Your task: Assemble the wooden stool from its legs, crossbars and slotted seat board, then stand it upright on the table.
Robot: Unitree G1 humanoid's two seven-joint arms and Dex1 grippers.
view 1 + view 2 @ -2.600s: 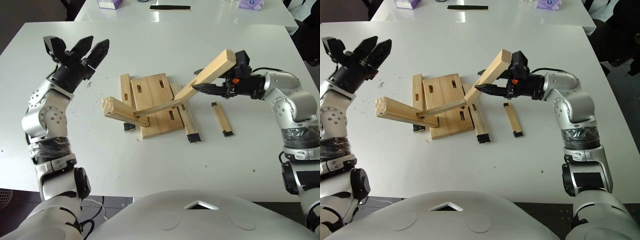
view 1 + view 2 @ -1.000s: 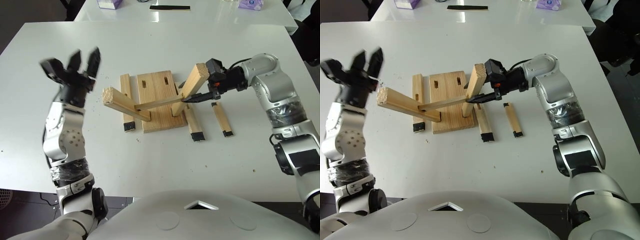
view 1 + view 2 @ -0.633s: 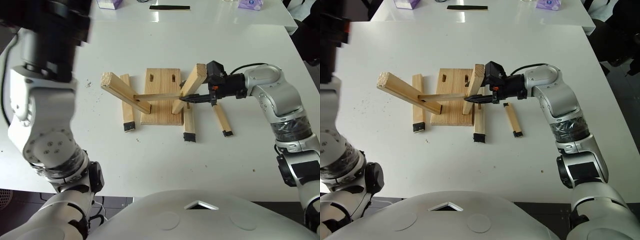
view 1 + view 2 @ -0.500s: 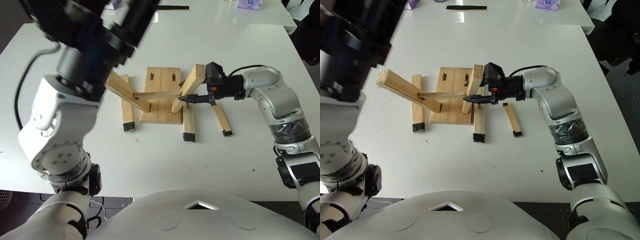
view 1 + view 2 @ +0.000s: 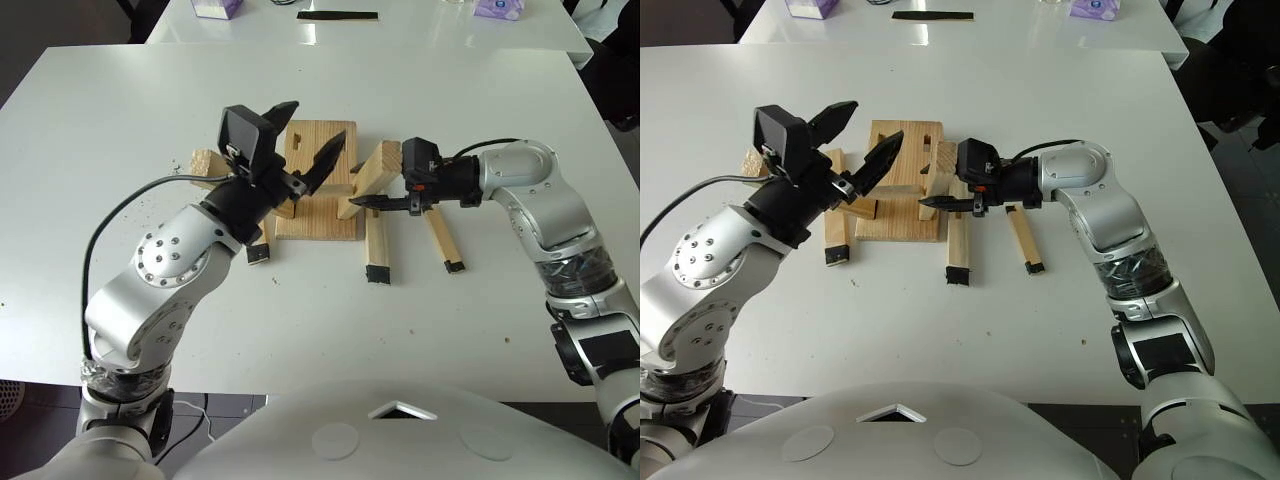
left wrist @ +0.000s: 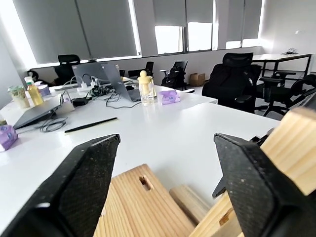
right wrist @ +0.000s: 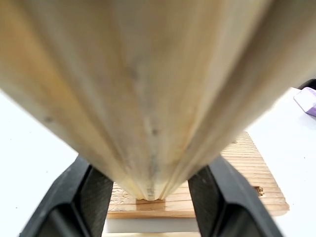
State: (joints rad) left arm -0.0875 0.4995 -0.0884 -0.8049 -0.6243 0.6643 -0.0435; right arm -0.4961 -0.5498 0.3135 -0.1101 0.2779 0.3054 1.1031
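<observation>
- second white table (image 5: pixel 430 30) at the far side of the room view
- black strip (image 5: pixel 338 15) lying flat on it, between the two packs
- purple pack (image 5: pixel 218 7) toward one end, second purple pack (image 5: pixel 500 8) toward the other
- open laptop (image 6: pixel 98 74), cables (image 6: pixel 118 98) trailing just beside it
- clear bottle (image 6: pixel 144 89), yellow cap, upright near the laptop
- black office chairs (image 6: pixel 237 79) over by the window wall
- grey blinds (image 6: pixel 74 27) down, a few panes bright

Seat board (image 5: pixel 320 215) flat on worktop (image 5: pixel 480 330), under L gripper (image 5: pixel 320 122), just left of R gripper (image 5: pixel 358 201). Leg (image 5: pixel 375 170) in R gripper, at board's right edge. 2nd leg (image 5: pixel 377 245) robot-side of R gripper; crossbar (image 5: pixel 441 240) under its wrist.
</observation>
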